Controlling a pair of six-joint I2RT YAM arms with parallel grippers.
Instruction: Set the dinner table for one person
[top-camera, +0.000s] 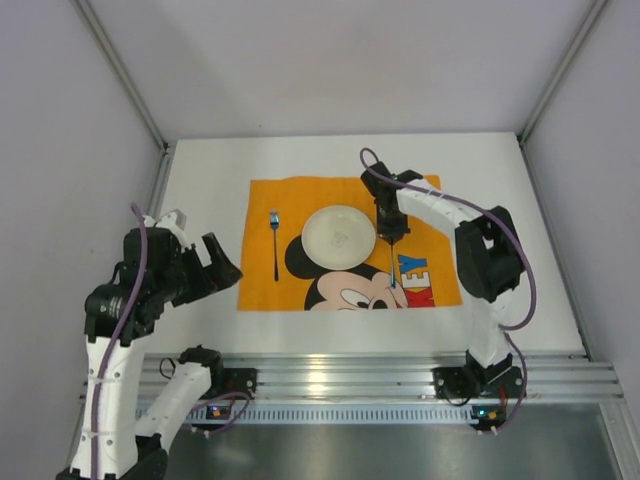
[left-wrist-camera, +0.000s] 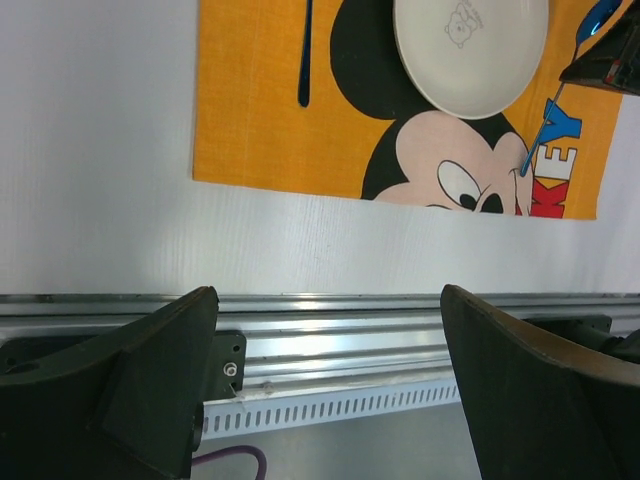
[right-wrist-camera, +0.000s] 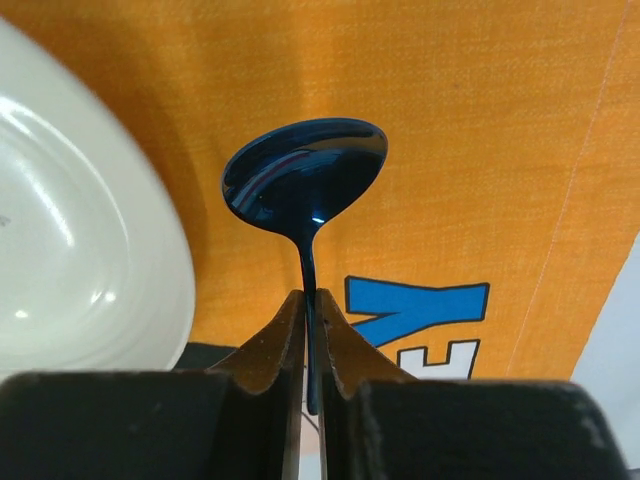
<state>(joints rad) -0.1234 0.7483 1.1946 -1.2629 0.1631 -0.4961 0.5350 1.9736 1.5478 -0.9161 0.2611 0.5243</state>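
Observation:
The white dinner table (top-camera: 205, 190) carries an orange Mickey Mouse cloth (top-camera: 270, 290). A white plate (top-camera: 340, 236) sits on the middle of the cloth. A dark blue fork (top-camera: 275, 245) lies left of the plate. My right gripper (top-camera: 392, 235) is just right of the plate, above the cloth, shut on the handle of a dark blue spoon (right-wrist-camera: 305, 185). The spoon's bowl points forward and is held off the cloth (right-wrist-camera: 480, 150), next to the plate (right-wrist-camera: 80, 270). My left gripper (top-camera: 215, 265) is open and empty at the cloth's left edge, facing the near rail (left-wrist-camera: 330, 340).
An aluminium rail (top-camera: 380, 375) runs along the table's near edge with both arm bases on it. Grey walls and metal frame posts (top-camera: 120, 75) enclose the table on three sides. In the left wrist view the plate (left-wrist-camera: 470, 50), fork handle (left-wrist-camera: 304, 60) and spoon (left-wrist-camera: 545, 130) show.

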